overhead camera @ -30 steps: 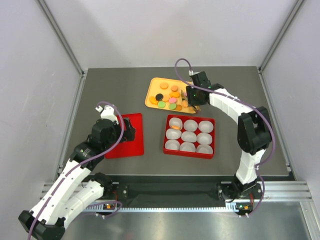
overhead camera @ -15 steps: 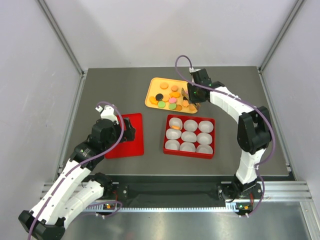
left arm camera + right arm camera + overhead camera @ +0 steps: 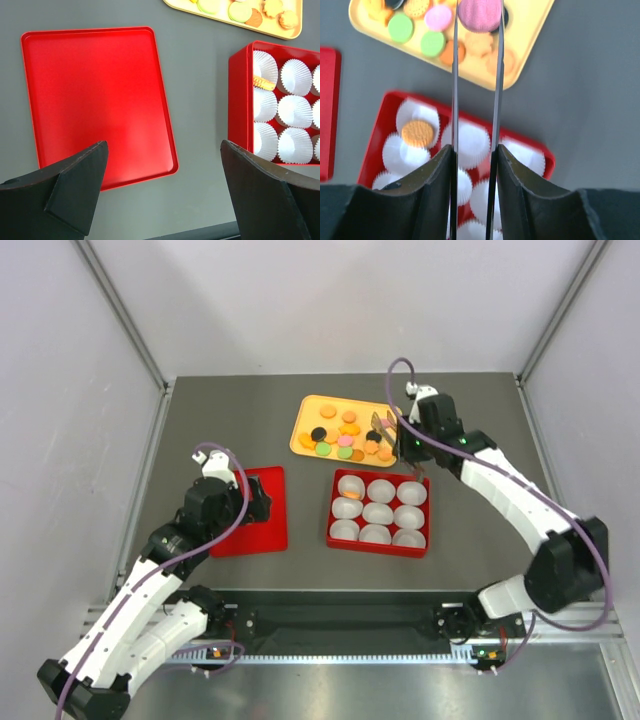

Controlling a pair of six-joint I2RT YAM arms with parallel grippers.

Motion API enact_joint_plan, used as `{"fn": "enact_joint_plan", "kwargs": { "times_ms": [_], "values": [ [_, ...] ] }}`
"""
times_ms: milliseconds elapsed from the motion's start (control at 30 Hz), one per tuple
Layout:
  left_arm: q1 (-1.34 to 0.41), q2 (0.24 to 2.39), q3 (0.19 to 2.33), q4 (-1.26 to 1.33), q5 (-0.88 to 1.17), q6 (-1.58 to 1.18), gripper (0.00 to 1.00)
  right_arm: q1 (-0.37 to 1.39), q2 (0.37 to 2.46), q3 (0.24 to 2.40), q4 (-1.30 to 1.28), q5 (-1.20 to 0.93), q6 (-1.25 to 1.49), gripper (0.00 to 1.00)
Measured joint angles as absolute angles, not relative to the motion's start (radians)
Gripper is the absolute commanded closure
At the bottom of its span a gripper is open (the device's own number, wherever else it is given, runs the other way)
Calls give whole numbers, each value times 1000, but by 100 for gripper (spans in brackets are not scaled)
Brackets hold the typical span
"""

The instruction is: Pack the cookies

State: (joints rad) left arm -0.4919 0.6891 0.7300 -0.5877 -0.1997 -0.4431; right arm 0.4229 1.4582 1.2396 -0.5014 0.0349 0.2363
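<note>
Pink cookie | clamped in right gripper's tongs | over yellow tray

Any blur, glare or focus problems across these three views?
Top external: evenly lit, sharp, soft shadows only. Left wrist: crisp, a faint sheen on the red tray. Right wrist: the yellow tray and loose cookies are soft; the pink cookie in the right gripper's tongs is clearer.

Illumination bright, even, diffuse from overhead, shadows faint and soft-edged; pale sheen on red tray; overhead view sharp; right wrist view softer, pink cookie fairly crisp, orange cookies and paper cups behind it blurred.
</note>
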Motion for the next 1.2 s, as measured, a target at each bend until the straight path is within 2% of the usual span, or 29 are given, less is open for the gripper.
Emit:
{"fn": "enact_joint_plan", "kwargs": {
  "times_ms": [200, 467, 833, 1200],
  "values": [
    [-493, 690, 730, -588, -199, -443, 1, 455, 1168, 979, -528, 7, 266, 70],
    [-493, 690, 730, -588, -199, -443, 1, 553, 946, 861, -571, -3, 324, 70],
    [-494, 690, 730, -588, -199, -443, 1, 589, 897, 744, -609, 28, 365, 69],
    [-494, 690, 730, -588, -199, -443, 1, 593, 898, 720, -609, 40, 371, 63]
  ]
}}
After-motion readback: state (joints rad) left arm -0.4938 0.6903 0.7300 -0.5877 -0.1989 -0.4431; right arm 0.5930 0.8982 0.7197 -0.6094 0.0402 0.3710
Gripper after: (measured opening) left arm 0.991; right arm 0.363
